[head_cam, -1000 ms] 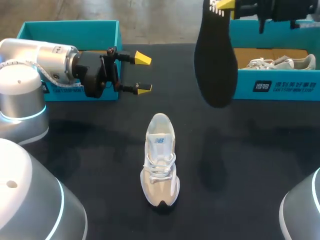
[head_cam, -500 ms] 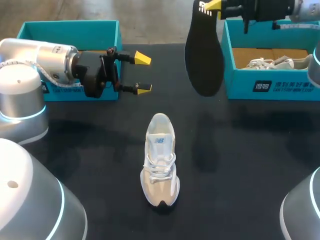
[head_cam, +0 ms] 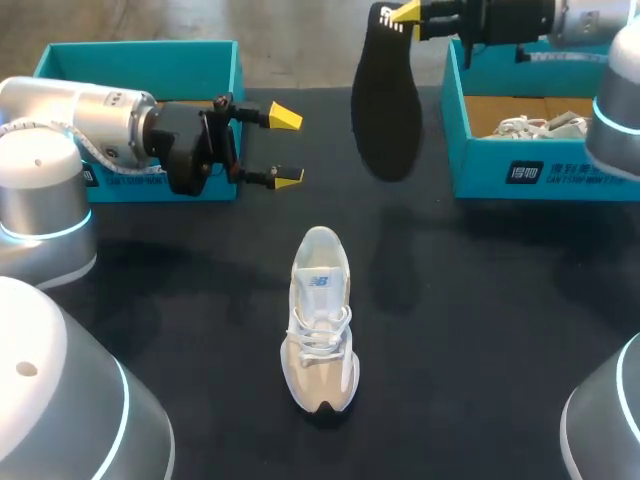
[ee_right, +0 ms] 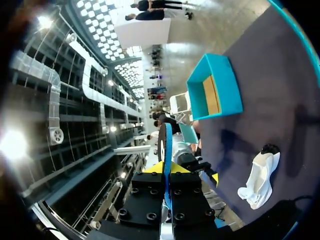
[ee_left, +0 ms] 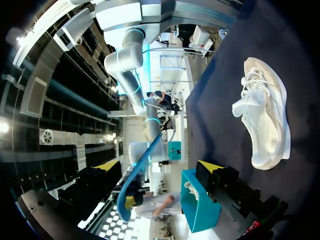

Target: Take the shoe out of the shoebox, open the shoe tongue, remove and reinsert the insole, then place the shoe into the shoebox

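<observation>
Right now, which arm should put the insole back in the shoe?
Right. The right gripper is shut on the insole, held in the air beyond the shoe. The left gripper is open and empty by the left box; it could steady the shoe.

White lace-up sneaker lies mid dark tabletop. Behind-left: teal cardboard shoebox, left pincer before it. Behind-right: second teal shoebox holding another white shoe. Black foam insole hangs from right pincer between the boxes.
</observation>
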Tool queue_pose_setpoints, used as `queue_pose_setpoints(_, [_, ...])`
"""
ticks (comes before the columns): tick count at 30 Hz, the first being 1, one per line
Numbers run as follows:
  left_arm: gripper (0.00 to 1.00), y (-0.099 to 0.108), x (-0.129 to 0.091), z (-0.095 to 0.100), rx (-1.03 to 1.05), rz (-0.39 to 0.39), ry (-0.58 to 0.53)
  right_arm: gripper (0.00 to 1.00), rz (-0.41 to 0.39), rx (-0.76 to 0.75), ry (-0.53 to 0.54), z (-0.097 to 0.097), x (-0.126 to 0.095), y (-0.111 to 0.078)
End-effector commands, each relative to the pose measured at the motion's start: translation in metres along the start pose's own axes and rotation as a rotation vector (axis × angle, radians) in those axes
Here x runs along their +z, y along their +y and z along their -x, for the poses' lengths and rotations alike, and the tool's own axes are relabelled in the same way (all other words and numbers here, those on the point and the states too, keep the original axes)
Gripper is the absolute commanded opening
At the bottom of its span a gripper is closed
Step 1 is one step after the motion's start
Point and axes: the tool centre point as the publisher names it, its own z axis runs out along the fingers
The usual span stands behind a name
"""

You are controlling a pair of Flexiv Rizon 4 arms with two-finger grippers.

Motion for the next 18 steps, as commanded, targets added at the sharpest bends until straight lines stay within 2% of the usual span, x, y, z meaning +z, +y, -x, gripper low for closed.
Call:
queue_pose_setpoints(1, [1.0, 0.0, 0.001, -0.001, 0.003, 0.002, -0.002, 0.0, 0.003, 0.0, 0.01, 0.003, 0.005, 0.0])
queue_pose_setpoints(12, [1.0, 0.0, 0.001, -0.001, 0.003, 0.002, -0.002, 0.0, 0.003, 0.0, 0.01, 0.003, 0.005, 0.0])
queue_pose_setpoints(14, [1.0, 0.0, 0.001, -0.001, 0.003, 0.002, -0.002, 0.0, 0.034, 0.036, 0.035, 0.005, 0.009, -0.005])
queue_pose_setpoints(18, [1.0, 0.0, 0.001, -0.001, 0.003, 0.002, -0.002, 0.0, 0.086, 0.081, -0.004, 0.006, 0.021, -0.013])
